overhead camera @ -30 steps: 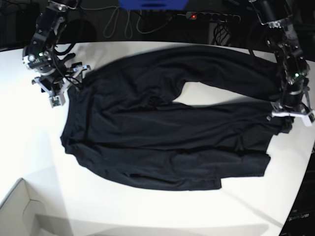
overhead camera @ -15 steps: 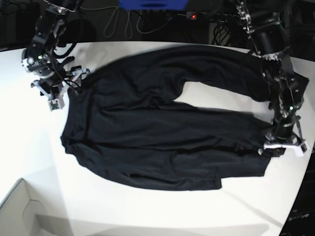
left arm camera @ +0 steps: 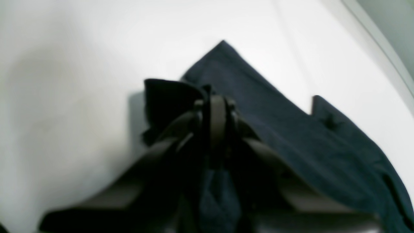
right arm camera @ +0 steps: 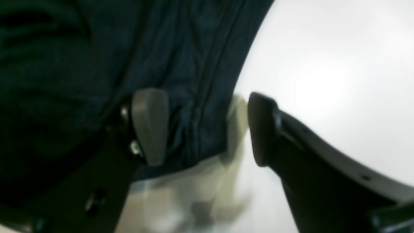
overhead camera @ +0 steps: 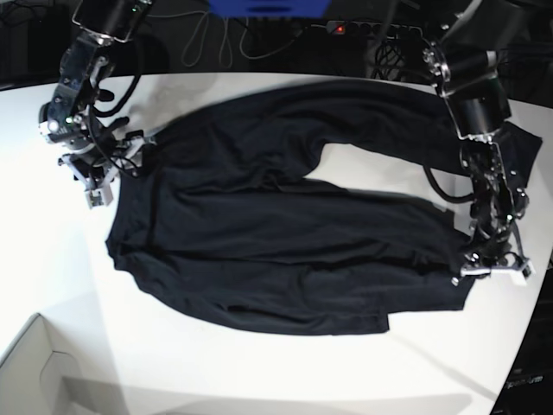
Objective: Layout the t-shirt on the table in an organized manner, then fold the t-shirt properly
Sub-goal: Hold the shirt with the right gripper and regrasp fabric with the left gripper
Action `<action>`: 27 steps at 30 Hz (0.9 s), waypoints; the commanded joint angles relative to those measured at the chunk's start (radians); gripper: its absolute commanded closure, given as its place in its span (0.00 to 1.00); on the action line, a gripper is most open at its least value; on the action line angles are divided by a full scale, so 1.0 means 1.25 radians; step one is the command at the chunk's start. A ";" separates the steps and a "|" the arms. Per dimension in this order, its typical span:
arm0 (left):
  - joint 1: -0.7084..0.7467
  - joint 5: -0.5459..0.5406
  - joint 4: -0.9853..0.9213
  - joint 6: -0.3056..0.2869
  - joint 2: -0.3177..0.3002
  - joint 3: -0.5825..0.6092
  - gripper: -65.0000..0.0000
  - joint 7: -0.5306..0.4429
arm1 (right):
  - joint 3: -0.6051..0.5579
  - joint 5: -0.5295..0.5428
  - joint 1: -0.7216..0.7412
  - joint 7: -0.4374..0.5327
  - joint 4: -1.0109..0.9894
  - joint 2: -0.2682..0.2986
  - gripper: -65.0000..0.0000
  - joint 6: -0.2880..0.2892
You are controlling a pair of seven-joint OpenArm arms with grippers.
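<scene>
The black t-shirt [overhead camera: 285, 225] lies spread across the white table [overhead camera: 259, 372], wrinkled, with a bare white gap near its upper middle. My left gripper [overhead camera: 490, 266] stands at the shirt's right end, shut on a pinched fold of the t-shirt [left arm camera: 291, 136]; the left gripper [left arm camera: 215, 113] shows its fingers pressed together with cloth bunched around them. My right gripper [overhead camera: 105, 169] is at the shirt's upper left corner. In the right wrist view the right gripper [right arm camera: 207, 129] is open and straddles the t-shirt [right arm camera: 97, 64] edge, one finger over cloth, the other over bare table [right arm camera: 323, 81].
A white box corner [overhead camera: 34, 372] sits at the front left. Behind the table's far edge lie cables and a power strip [overhead camera: 371, 30], beside a blue object [overhead camera: 268, 7]. The table's right edge [overhead camera: 540, 303] runs close to my left gripper.
My left arm has dragged the shirt's right end toward the front of the table, stretching that side. My right gripper stayed at the upper left corner, shifting only slightly.
</scene>
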 commanded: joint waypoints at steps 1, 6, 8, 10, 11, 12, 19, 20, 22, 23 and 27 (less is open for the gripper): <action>-0.019 -0.004 0.011 -0.004 -0.010 0.001 1.00 -0.014 | 0.001 0.003 0.007 -0.001 0.000 0.003 0.52 0.000; -0.002 -0.004 0.010 -0.004 -0.011 0.000 1.00 -0.014 | 0.003 0.003 0.009 -0.001 -0.046 0.023 0.70 0.000; 0.000 -0.005 0.014 -0.004 -0.011 -0.001 1.00 -0.009 | 0.004 0.003 0.011 0.012 -0.059 0.046 0.81 0.000; 0.022 -0.005 0.027 -0.004 -0.006 -0.022 1.00 -0.007 | 0.008 0.003 0.002 0.043 -0.059 0.055 0.94 -0.004; 0.034 -0.005 0.044 -0.004 -0.004 -0.035 1.00 0.001 | 0.019 0.003 -0.007 0.055 -0.057 0.056 1.00 -0.004; 0.044 -0.005 0.066 -0.004 -0.001 -0.050 1.00 0.018 | 0.034 0.003 -0.011 0.060 -0.056 0.060 1.00 -0.004; 0.114 -0.006 0.252 -0.006 0.075 -0.181 1.00 0.156 | 0.077 0.003 -0.013 0.079 -0.060 0.071 1.00 -0.001; 0.124 -0.006 0.295 -0.006 0.089 -0.193 1.00 0.174 | 0.077 0.003 -0.013 0.079 -0.060 0.071 1.00 -0.001; 0.142 -0.006 0.373 -0.006 0.112 -0.208 1.00 0.207 | 0.074 0.003 -0.013 0.079 -0.060 0.070 1.00 -0.001; 0.152 -0.006 0.414 -0.006 0.124 -0.213 1.00 0.221 | 0.073 0.003 -0.013 0.079 -0.060 0.068 1.00 -0.001; 0.155 -0.006 0.483 -0.006 0.143 -0.213 1.00 0.237 | 0.072 0.003 -0.011 0.079 -0.060 0.067 1.00 -0.001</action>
